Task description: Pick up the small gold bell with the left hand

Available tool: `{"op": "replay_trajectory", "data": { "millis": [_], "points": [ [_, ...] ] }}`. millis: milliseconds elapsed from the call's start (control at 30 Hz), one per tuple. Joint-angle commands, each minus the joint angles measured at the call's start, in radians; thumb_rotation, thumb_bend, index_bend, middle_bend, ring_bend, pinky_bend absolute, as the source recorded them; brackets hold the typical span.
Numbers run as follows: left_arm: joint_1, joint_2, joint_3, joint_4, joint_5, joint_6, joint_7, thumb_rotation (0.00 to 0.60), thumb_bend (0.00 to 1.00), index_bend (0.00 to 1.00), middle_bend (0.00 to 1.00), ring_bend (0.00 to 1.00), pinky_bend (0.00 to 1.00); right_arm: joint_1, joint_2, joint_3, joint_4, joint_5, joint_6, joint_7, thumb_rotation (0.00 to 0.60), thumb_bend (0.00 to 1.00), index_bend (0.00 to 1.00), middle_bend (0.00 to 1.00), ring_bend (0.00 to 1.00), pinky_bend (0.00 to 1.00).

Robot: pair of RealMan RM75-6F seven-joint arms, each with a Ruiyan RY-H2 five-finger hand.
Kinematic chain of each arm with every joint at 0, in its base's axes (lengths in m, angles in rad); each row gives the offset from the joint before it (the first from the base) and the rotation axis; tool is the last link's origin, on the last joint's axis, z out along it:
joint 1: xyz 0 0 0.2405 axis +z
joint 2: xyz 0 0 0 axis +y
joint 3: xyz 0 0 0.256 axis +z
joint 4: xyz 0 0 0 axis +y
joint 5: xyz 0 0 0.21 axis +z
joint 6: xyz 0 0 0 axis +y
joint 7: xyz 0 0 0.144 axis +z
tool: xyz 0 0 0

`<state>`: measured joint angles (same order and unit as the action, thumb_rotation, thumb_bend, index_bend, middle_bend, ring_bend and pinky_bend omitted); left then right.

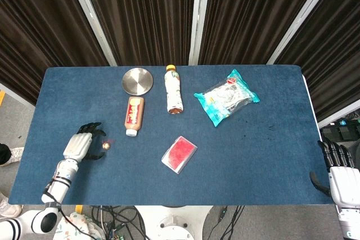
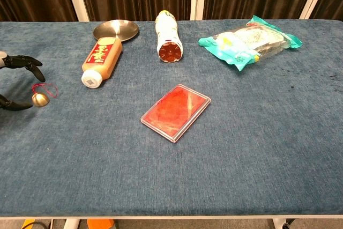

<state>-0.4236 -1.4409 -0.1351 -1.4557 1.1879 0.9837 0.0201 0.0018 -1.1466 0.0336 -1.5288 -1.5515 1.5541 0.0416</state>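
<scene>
A small round gold bell (image 2: 38,99) with a thin red string loop is lying near the left edge of the blue cloth-covered desk (image 1: 253,150). The robot's left hand (image 1: 84,144) is hovering beside it, fingers spread, apparently not touching. The bell could roll away if nudged by a fingertip while closing.

Bare cloth between robot hand (image 1: 79,146) and bell (image 1: 106,146)
</scene>
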Motion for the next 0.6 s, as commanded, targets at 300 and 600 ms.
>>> {"op": "replay_trajectory", "data": {
  "millis": [300,600],
  "points": [
    [-0.007,0.013,0.001,-0.014,-0.023,0.001,0.012,0.600,0.28,0.40,0.10,0.00,0.00,0.002,-0.003,-0.001,0.004,0.003,-0.010,0.005,0.600,0.26,0.00,0.00,0.00,0.02],
    [-0.019,0.006,0.006,-0.011,-0.032,-0.013,0.012,0.600,0.31,0.42,0.11,0.00,0.00,0.003,-0.005,-0.001,0.008,0.009,-0.016,0.008,0.600,0.26,0.00,0.00,0.00,0.02]
  ]
}}
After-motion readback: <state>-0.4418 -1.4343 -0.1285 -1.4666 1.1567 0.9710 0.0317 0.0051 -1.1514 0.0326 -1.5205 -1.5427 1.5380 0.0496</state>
